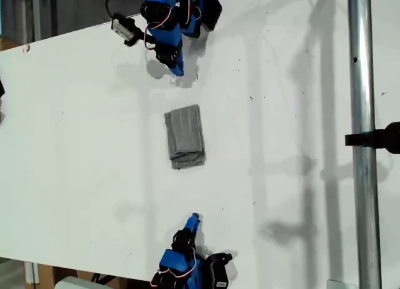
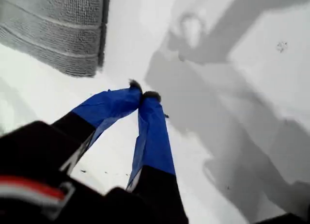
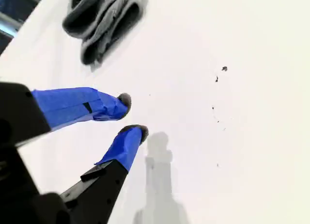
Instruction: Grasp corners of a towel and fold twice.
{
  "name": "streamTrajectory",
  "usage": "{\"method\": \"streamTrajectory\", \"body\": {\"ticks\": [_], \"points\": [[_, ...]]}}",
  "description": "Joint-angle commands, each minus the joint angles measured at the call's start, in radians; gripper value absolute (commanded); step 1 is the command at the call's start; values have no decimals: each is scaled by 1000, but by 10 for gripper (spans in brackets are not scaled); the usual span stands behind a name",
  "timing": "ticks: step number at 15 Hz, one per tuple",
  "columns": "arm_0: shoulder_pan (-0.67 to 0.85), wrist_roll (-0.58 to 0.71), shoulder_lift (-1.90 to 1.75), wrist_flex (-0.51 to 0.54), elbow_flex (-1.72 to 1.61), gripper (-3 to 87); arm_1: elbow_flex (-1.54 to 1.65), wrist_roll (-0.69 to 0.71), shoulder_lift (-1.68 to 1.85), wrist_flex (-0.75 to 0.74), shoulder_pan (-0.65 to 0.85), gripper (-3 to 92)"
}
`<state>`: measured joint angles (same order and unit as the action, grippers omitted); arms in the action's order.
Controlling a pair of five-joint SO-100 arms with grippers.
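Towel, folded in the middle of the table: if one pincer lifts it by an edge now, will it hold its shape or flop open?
The towel looks like soft ribbed cloth, so it would probably sag. Its layers lie loose and rounded at the fold, so a one-edge lift would likely let them fall open. It seems light, and a push would probably bunch it.

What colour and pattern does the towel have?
Grey with thin pale parallel stripes; the towel shows this best in the first wrist view.

This looks like a robotics lab or workshop bench: a bare white table (image 1: 81, 145), scuffed and speckled, with two blue taped arms clamped at opposite edges. A metal pole (image 1: 364, 139) with a black clamp (image 1: 375, 137) crosses it, well away from either gripper.
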<state>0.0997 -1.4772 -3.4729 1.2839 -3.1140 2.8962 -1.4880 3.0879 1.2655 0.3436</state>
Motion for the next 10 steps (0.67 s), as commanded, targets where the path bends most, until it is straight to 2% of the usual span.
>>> {"method": "streamTrajectory", "body": {"ticks": [1,10], "points": [[0,526,-2,5,-5,80,-29,-38,199,233,17,113],[6,532,-3,5,-5,71,-6,-11,202,219,15,116]]}}
